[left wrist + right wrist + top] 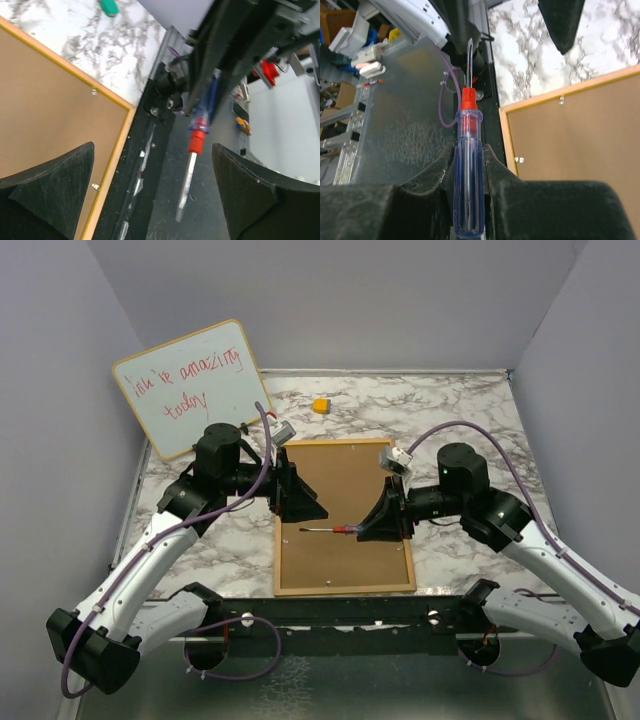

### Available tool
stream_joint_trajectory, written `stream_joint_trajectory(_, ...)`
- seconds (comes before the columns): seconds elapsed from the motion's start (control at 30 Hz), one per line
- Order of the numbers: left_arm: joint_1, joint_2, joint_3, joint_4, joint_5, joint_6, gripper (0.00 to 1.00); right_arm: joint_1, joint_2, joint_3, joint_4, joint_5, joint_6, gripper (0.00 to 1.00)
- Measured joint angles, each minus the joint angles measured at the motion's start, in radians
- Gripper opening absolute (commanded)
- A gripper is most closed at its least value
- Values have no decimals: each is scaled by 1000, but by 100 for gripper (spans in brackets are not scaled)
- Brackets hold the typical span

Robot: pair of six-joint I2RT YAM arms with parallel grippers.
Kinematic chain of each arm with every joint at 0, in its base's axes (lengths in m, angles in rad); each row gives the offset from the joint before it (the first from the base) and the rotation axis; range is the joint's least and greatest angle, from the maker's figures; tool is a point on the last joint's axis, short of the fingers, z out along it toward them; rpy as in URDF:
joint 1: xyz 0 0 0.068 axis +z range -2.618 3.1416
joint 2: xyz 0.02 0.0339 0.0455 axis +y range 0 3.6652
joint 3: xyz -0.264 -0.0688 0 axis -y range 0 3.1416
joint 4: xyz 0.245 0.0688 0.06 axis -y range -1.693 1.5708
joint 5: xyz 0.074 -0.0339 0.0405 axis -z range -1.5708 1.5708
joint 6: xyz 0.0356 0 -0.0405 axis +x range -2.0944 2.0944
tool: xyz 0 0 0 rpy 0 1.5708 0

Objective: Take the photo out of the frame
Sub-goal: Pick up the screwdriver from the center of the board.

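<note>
Right fingers (422,197) pinch a screwdriver (468,165) pointing 9 o'clock, left fingers (55,175) spread wide at the 9 o'clock edge of the frame (345,555), back-up mid-worktop (460,405), photo hidden beneath; looks stiff, light, so pry edge clips (561,100) first.

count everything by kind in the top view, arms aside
frame: 1
whiteboard: 1
screwdriver: 1
small yellow object: 1
total: 4
</note>
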Motion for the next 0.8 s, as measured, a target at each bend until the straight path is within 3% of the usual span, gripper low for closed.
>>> stream_joint_trajectory(0.37,0,3,-7,0,155,21,97,0,41,18,-95,21,-90,1)
stream_joint_trajectory(0.63,-1,4,-66,-40,147,36,81,0,74,26,-88,31,-122,1)
stream_joint_trajectory(0.8,-3,4,-66,-91,144,95,65,0,132,40,-90,26,-160,1)
